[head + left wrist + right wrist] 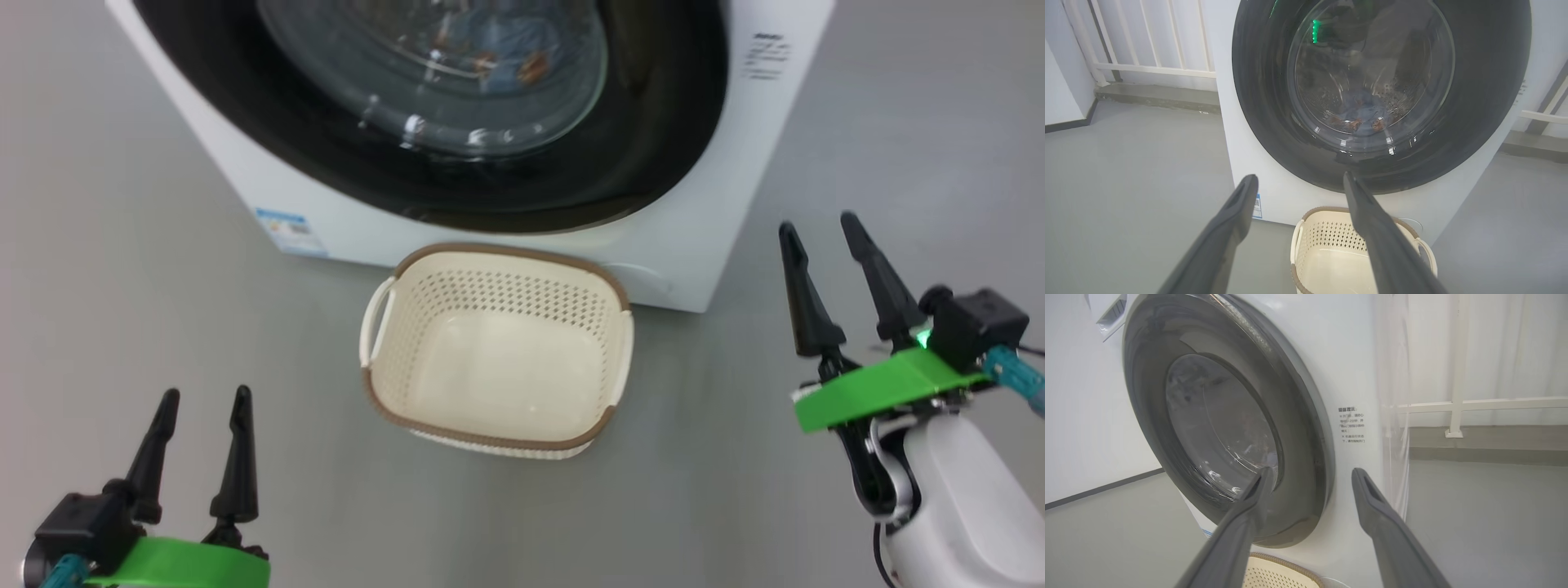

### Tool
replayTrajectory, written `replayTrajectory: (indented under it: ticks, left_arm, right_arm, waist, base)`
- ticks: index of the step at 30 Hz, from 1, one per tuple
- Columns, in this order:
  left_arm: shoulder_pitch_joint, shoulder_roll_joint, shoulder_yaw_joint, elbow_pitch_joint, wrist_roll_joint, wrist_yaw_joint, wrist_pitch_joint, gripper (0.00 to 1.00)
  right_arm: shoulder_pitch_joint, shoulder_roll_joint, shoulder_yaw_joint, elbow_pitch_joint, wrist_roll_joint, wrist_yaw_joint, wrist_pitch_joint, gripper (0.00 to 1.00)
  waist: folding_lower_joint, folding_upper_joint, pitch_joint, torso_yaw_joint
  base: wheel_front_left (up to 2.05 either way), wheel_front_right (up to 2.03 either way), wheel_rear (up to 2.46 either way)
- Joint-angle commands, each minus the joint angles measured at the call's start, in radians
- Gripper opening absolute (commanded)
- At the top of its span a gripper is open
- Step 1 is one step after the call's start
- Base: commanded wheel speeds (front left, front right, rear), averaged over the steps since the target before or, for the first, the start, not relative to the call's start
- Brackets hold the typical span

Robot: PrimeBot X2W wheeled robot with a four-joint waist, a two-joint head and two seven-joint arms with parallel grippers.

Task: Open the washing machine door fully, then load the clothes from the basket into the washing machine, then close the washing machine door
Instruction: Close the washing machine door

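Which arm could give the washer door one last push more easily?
Probably the right. The right gripper is raised, open, close beside the door. The left gripper hangs low, farther from the door than the empty basket. The door looks shut with the clothes inside, so a push may not be needed.

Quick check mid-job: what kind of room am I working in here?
Probably a laundry or utility area: a white washing machine stands on grey floor, a cream basket before it, white railing behind.

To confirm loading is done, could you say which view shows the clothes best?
Left wrist view: it looks straight through the washing machine door at the clothes. Head view catches orange-brown patches; right wrist view's angled glass is too murky to tell.
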Motion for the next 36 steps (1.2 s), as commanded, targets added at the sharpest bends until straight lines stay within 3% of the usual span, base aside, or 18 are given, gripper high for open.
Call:
replayTrajectory:
  ticks: [1,21,36]
  left_arm:
    - [0.003,0.039,0.039,-0.02,0.007,0.001,-0.006,1.0]
    - [0.101,0.07,0.069,-0.023,0.017,0.001,-0.006,1.0]
    - [0.155,0.074,0.125,-0.037,0.028,0.001,-0.006,1.0]
  right_arm:
    - [0.035,0.008,0.01,-0.032,0.006,-0.003,-0.008,1.0]
    - [0.264,-0.037,-0.006,-0.109,0.005,-0.003,-0.008,1.0]
    - [0.379,-0.033,-0.031,-0.165,-0.002,-0.003,-0.008,1.0]
  waist:
    - [0.0001,0.0,-0.054,-0.063]
    - [0.0001,0.0,-0.177,-0.217]
    - [0.0001,0.0,-0.204,-0.304]
  base:
    - [0.0,0.0,0.0]
    - [0.0,0.0,0.0]
    - [0.0,0.0,0.0]
